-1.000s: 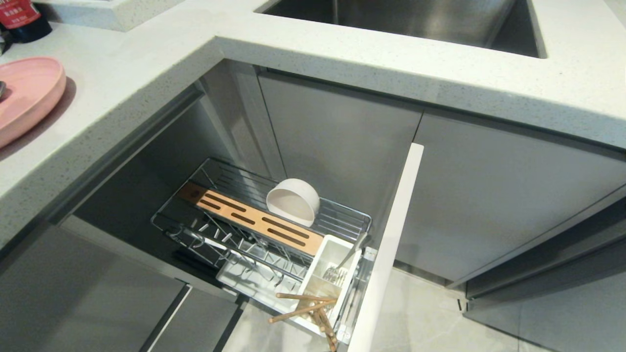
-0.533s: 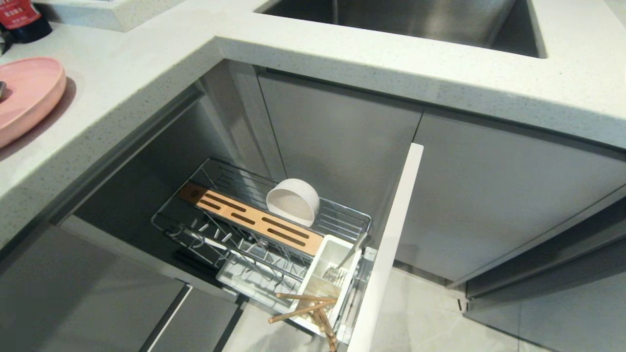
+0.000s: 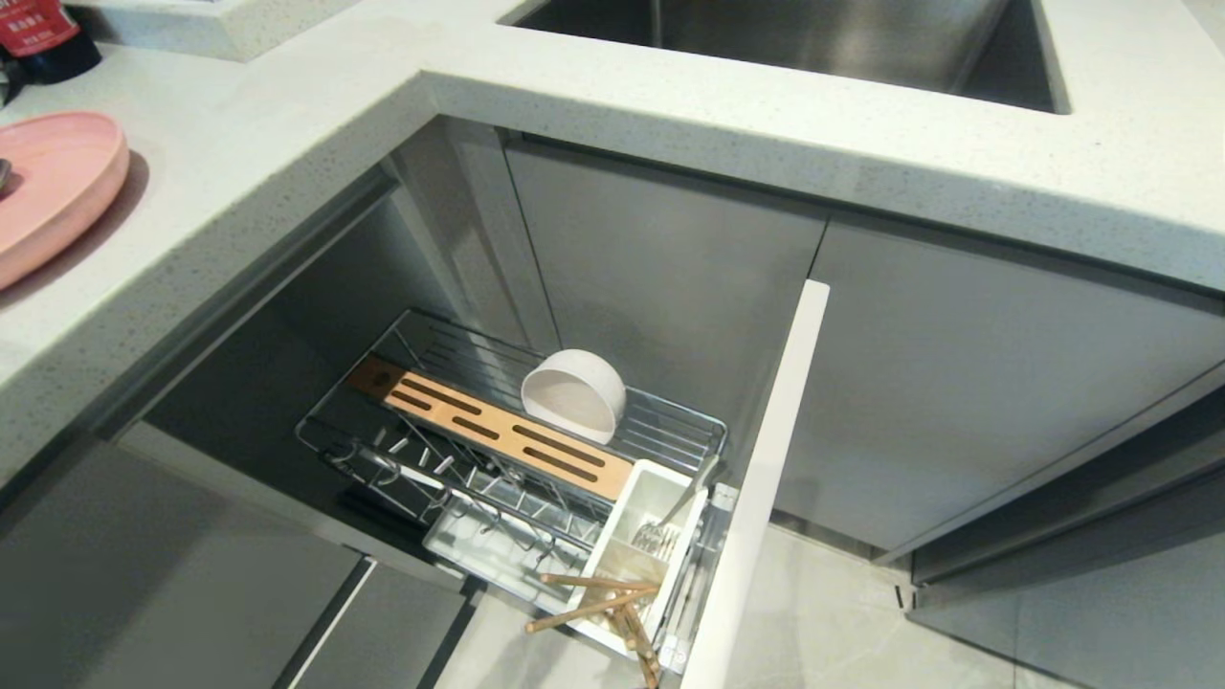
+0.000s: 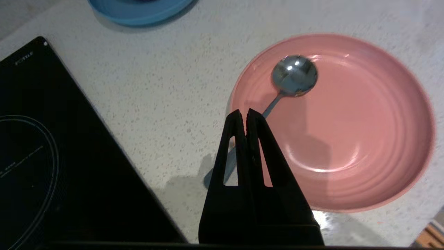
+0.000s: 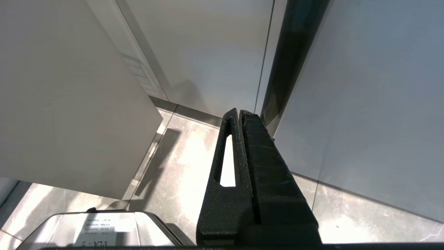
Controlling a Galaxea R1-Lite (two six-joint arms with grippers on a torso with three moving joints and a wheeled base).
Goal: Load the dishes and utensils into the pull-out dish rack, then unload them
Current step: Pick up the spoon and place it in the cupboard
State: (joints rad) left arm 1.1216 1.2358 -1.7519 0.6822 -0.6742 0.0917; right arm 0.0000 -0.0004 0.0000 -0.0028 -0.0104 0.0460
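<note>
The pull-out dish rack [image 3: 681, 428] stands drawn out below the counter. The white bowl [image 3: 572, 394] leans on its side behind the wooden strip [image 3: 498, 431]. The wooden chopsticks [image 3: 589, 595] stick out of the white caddy [image 3: 639, 505]. On the counter lies the pink plate [image 3: 48, 187] [image 4: 364, 139]. The silver spoon [image 4: 295, 74] rests with its bowl in the plate and its handle out over the rim. My left gripper [image 4: 244, 113] hovers shut and empty above the spoon's handle. My right gripper [image 5: 238, 113] hangs shut and empty by the cabinets, over the floor.
A black cooktop [image 4: 52, 156] lies beside the left gripper, and a blue plate [image 4: 138, 14] sits beyond it. The steel sink [image 3: 813, 38] is set into the counter at the back. The rack's front panel [image 3: 761, 488] juts out. A metal fork [image 3: 660, 536] stands in the caddy.
</note>
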